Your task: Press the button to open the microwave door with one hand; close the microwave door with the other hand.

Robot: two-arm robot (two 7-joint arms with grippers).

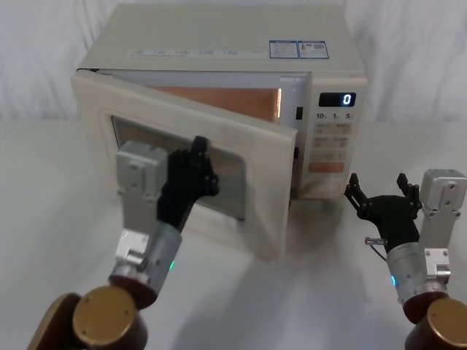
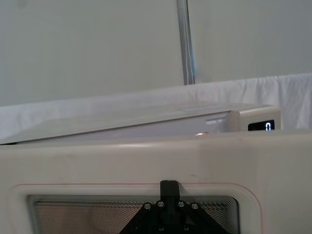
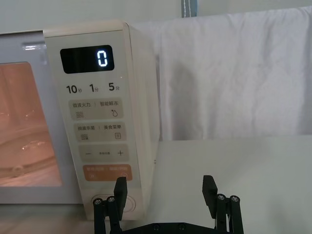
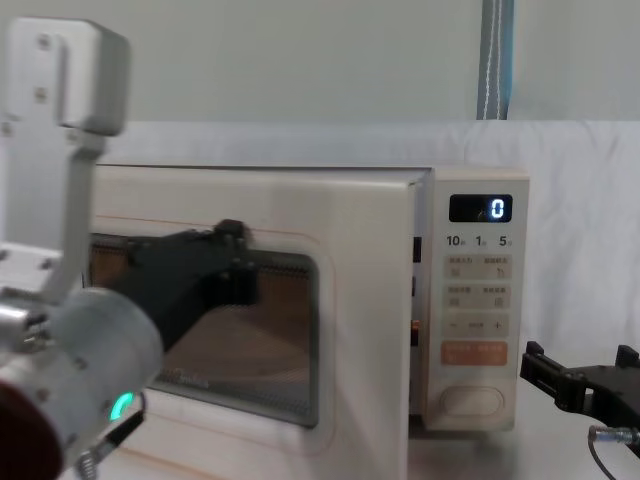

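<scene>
The cream microwave door (image 1: pixel 252 186) stands partly swung open, and the lit cavity shows behind it. My left gripper (image 1: pixel 199 150), black on a silver wrist with a green light, is shut. Its tip rests against the door's dark window (image 4: pixel 285 330), as the left wrist view also shows (image 2: pixel 169 187). My right gripper (image 1: pixel 379 187) trails a thin grey cable and hangs open low in front of the control panel, a short way off it. The cream oval button (image 4: pixel 474 401) sits at the panel's bottom, partly behind one right finger (image 3: pixel 120 187) in the right wrist view.
The microwave (image 1: pixel 219 44) stands on a white-clothed table (image 1: pixel 58 182) against a white backdrop. Its display (image 3: pixel 87 59) reads 0. An orange key (image 3: pixel 105 172) lies just above the button. Open tabletop lies to the right of the microwave.
</scene>
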